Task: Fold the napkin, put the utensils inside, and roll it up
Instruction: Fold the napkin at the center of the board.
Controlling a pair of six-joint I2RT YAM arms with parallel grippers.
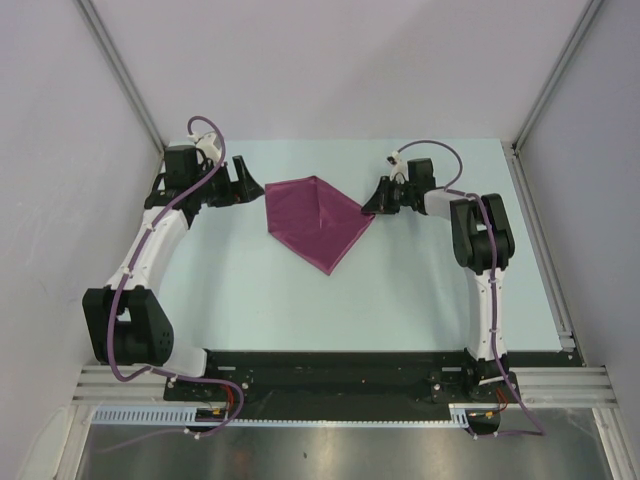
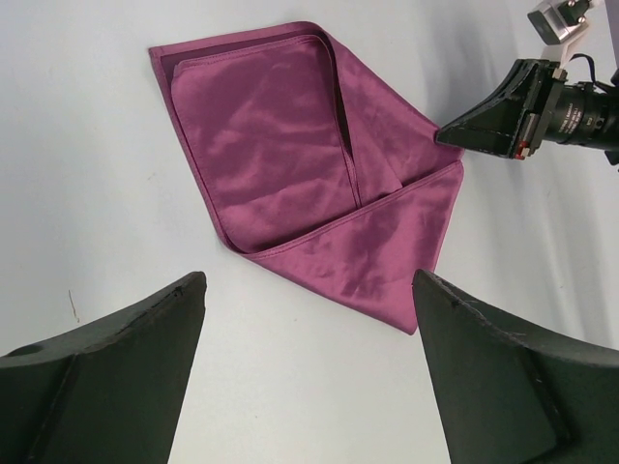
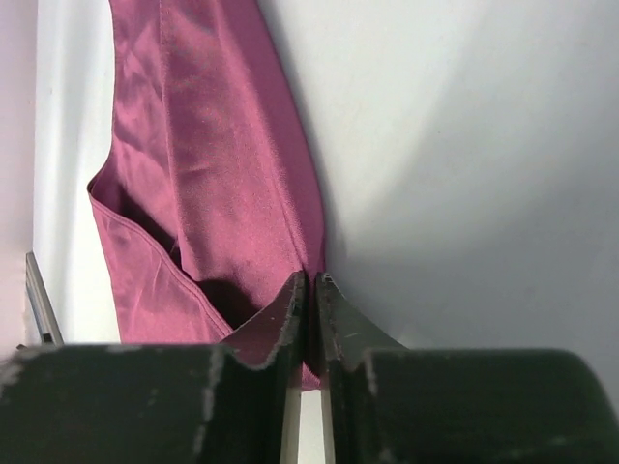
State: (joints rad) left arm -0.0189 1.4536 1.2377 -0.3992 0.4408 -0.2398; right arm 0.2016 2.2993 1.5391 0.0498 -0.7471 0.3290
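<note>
Clenched on just the napkin [image 3: 213, 164] corner at its fingertips, the right hand [image 3: 309, 290] could slip off or drag the folds open.

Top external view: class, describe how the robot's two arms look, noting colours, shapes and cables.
Both the left arm and right arm have white links with bulky black joints. A purple cable loops along each. The left gripper and right gripper are black, with wedge-shaped fingers.
</note>
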